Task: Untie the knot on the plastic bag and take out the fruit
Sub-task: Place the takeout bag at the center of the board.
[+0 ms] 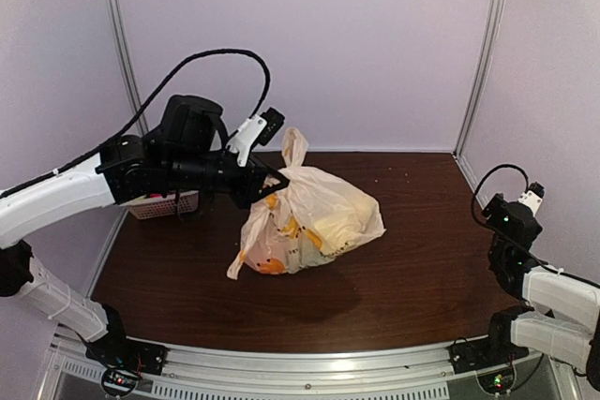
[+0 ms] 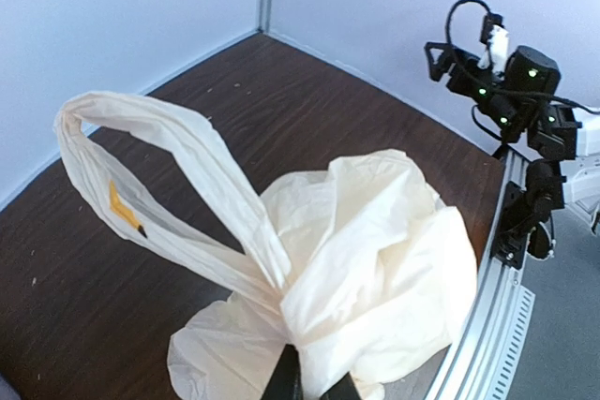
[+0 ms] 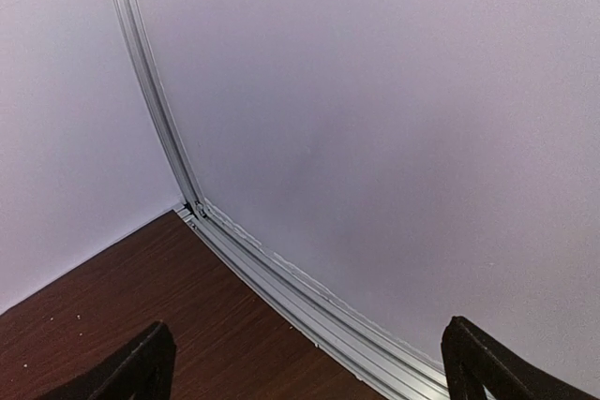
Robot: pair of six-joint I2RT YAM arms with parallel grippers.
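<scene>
Top external view: the plastic bag (image 1: 323, 217) hangs from the left gripper above the dark wooden table (image 1: 422, 274), mouth end toward the left. Yellow and orange shapes show through the thin plastic; this is the fruit (image 1: 319, 224), all of it inside the bag. The left arm (image 1: 141, 175) reaches in from the left, and the left gripper (image 1: 277, 180) is pressed together on the bunched plastic at the top of the bag, right where the knot (image 1: 284, 175) sits. One handle loop (image 1: 293, 145) stands up just behind the fingers. A white slotted basket (image 1: 167, 204) is partly hidden behind the left arm at the table's left edge. The right arm (image 1: 525, 264) is folded up at the far right, well apart from the bag. Left wrist view: the dark fingertips at the bottom edge pinch the cream plastic between them. Just above them the loop narrows into a tight twisted neck, with crumpled bag billowing to the right of it. How the tie itself is wound cannot be made out. A small orange mark (image 2: 122, 205) is printed on the loop. Right wrist view: the right gripper (image 3: 314, 367) has its two black fingers spread wide with nothing between them. It faces a corner of the table, an aluminium rail (image 3: 281, 288) and the pale wall (image 3: 394, 119).
</scene>
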